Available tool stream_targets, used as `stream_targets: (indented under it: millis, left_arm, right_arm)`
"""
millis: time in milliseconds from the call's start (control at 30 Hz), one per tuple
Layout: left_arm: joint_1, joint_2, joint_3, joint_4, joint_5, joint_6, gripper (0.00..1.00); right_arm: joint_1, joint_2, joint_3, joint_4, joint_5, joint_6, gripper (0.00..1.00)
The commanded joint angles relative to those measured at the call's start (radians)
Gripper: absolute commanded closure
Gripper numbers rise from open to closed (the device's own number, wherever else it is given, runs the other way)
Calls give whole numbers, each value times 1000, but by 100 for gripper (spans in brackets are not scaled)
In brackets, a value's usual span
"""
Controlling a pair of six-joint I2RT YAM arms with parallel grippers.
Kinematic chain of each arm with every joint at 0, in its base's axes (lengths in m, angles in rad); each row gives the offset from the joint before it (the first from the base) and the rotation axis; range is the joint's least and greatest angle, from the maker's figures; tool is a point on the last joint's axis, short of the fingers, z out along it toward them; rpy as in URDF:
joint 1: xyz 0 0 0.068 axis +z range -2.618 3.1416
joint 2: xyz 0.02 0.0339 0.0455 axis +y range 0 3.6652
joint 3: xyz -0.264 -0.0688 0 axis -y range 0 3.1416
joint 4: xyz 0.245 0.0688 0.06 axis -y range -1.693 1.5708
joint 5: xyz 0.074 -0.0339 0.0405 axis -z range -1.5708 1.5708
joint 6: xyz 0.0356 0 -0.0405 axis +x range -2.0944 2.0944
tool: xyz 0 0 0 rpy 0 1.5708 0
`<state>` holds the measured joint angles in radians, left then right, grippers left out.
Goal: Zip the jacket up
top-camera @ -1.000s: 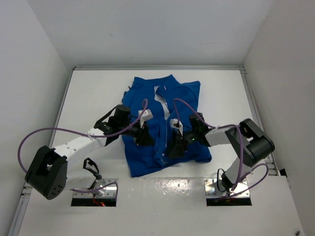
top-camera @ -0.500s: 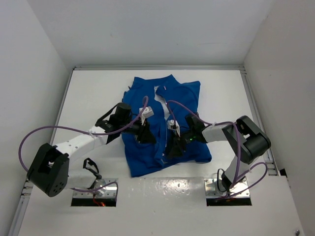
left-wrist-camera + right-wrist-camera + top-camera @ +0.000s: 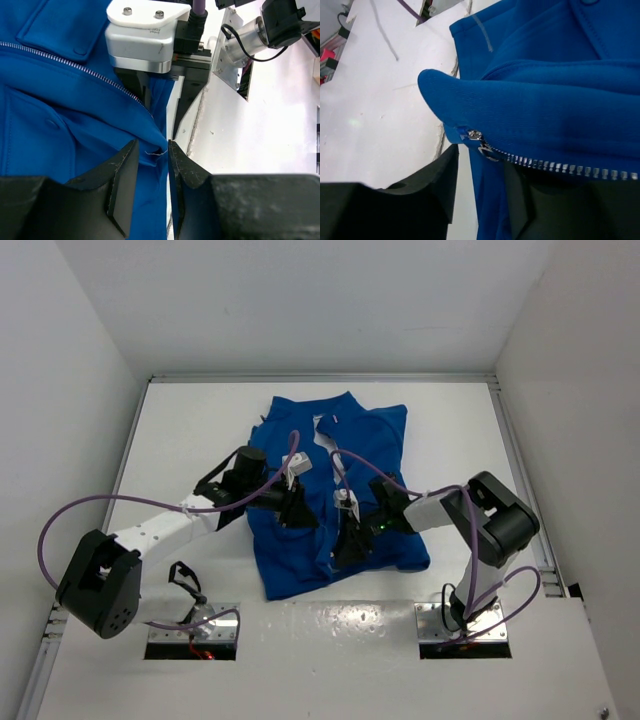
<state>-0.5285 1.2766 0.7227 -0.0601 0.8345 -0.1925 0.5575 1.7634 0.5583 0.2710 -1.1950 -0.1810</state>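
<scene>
Here the left gripper point(image 3: 152, 148) is part open above the jacket point(image 3: 50, 115); the right gripper point(image 3: 481, 172) straddles the zipper slider point(image 3: 481, 144), its hold unclear.

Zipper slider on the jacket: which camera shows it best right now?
Right wrist view: the zipper slider sits close up at the end of the silver teeth on the jacket. Left wrist view shows only a run of teeth, no slider. Top view is too distant, and the right arm covers that area.
</scene>
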Motion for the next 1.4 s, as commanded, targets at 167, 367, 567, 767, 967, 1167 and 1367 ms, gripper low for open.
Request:
stream_targets:
  millis: [167,367,567,767,967,1167,1367]
  left_arm:
    - [12,-10,15,29,12,-13,65]
    - [12,-19,15,39,12,-13,65]
    - [-1,-83,-19,22,49,103,65]
    - [-100,-184,-31,-84,-119,347,59]
    - [-241,-278,-42,-124,-472,639,57]
    - [-427,-422,-160,8,-705,879,57]
    - [-585,-540,-258,60,-729,1039,57]
  right_arm:
    - [9,-5,-32,252,-49,118,81]
    - [5,-36,-84,267,-60,132,84]
    - [5,-78,-115,263,-45,175,97]
    - [5,-96,-92,240,-34,253,100]
    - [-14,-100,-46,226,-52,391,100]
    - [-24,-111,-15,176,-92,480,100]
    - [-30,-130,-18,175,-138,575,100]
